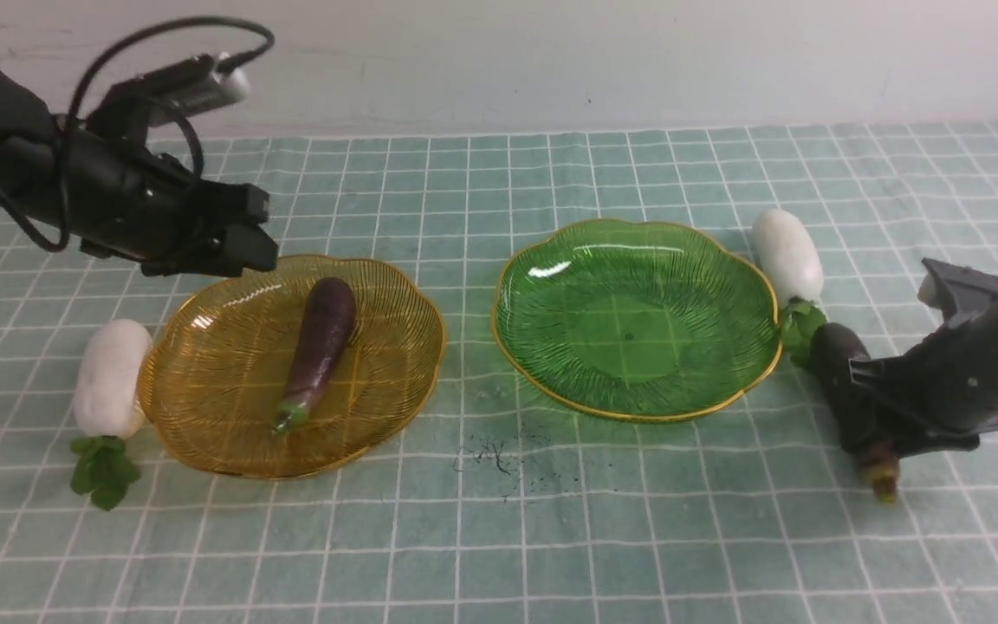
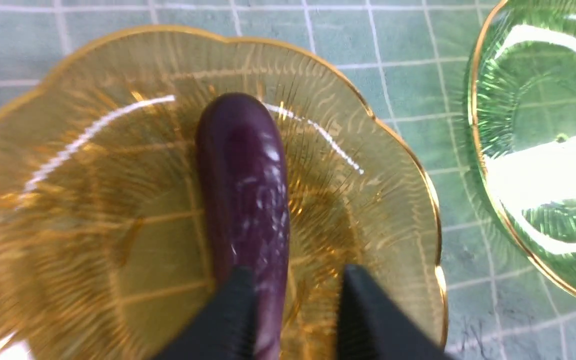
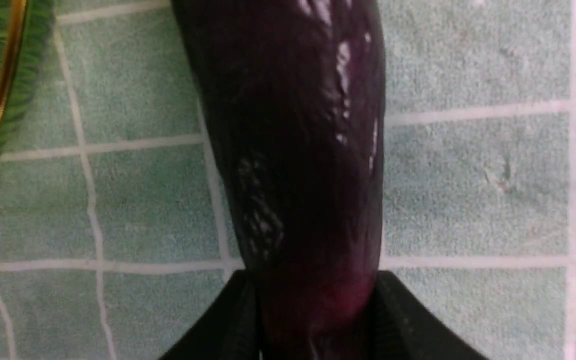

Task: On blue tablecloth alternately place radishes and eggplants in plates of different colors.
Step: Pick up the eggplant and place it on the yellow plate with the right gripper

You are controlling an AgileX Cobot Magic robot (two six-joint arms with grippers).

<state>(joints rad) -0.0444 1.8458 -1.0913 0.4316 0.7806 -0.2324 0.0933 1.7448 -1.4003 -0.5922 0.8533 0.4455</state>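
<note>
I count two plates on the one blue tablecloth: an amber plate and a green plate. There are two eggplants: one eggplant lies in the amber plate, and my right gripper has its two fingers closed around the other eggplant, right of the green plate. Two radishes lie on the cloth, one radish beside the amber plate and another radish beside the green. My left gripper, its two fingers parted with a gap, hovers over the amber plate.
</note>
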